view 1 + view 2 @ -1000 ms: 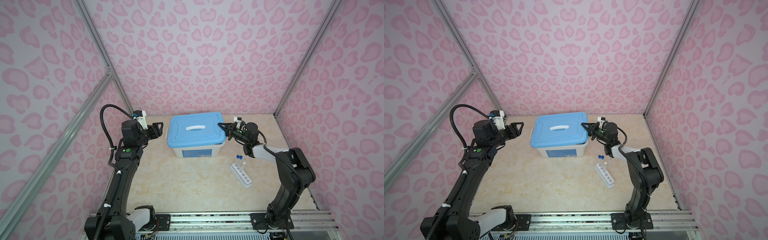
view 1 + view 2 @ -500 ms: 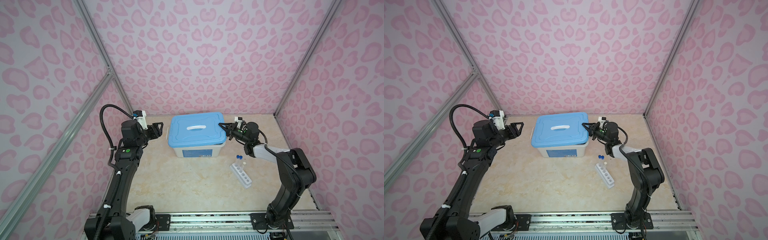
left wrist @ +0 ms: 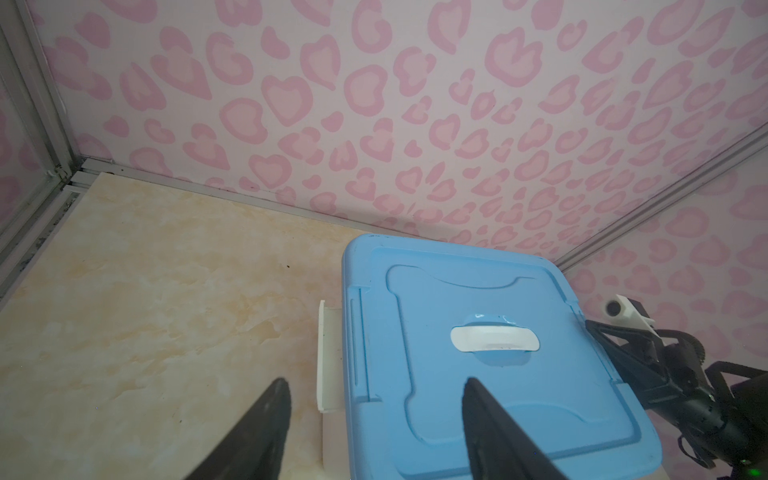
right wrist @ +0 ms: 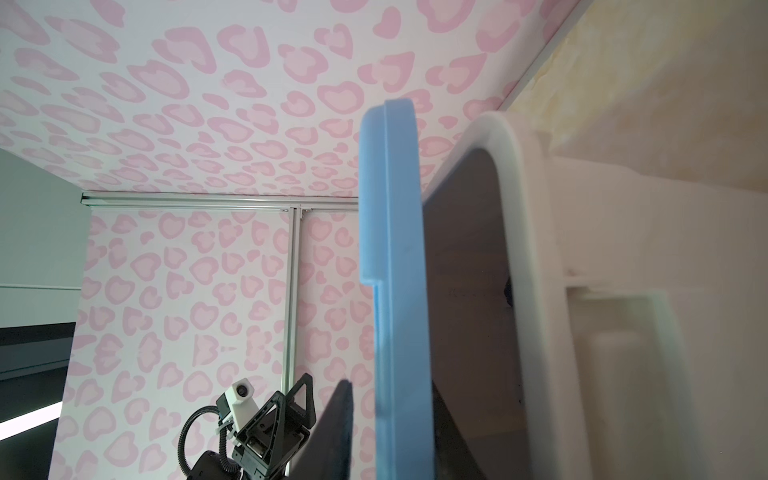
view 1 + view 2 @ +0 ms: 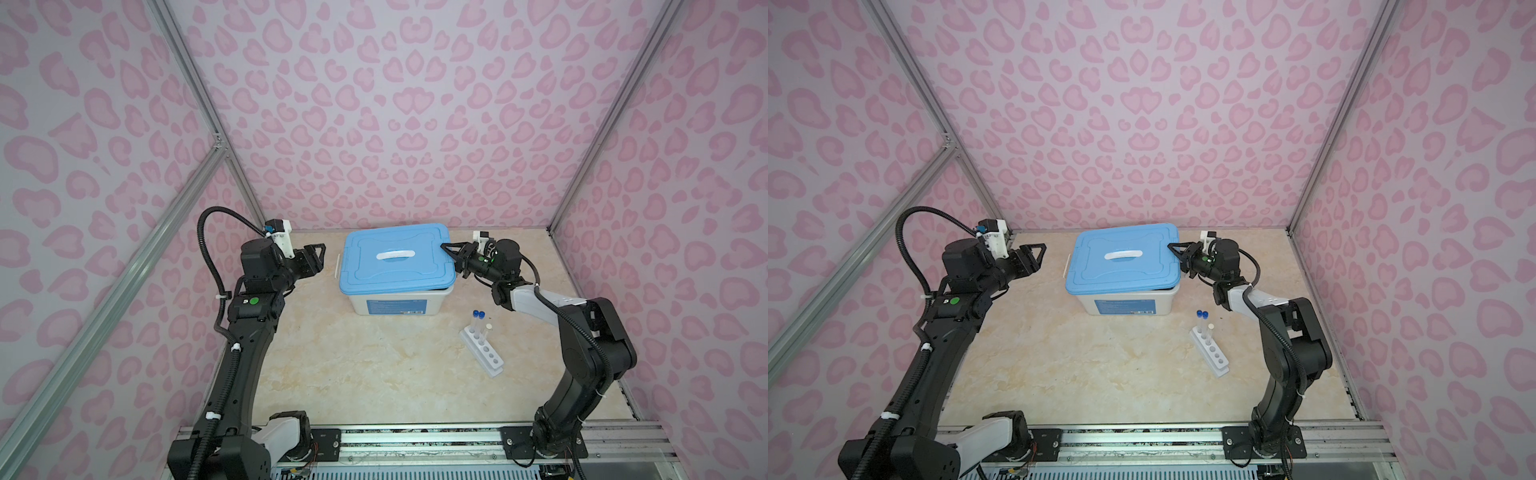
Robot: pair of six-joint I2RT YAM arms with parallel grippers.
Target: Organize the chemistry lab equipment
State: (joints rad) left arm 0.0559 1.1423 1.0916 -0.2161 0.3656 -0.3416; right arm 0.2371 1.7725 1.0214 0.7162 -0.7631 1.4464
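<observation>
Pink-hearted walls, marbled beige tabletop; left hand wide, right hand narrow astride blue lid.

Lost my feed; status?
Left gripper open, empty. Right gripper open astride blue lid edge. White rack holds three test tubes. Lid not yet off bin.

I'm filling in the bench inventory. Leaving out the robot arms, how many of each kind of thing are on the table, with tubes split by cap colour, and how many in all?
Blue-capped test tubes: 2
Pale-capped test tube: 1
White rack: 1
Bin with blue lid: 1
Total: 5
</observation>
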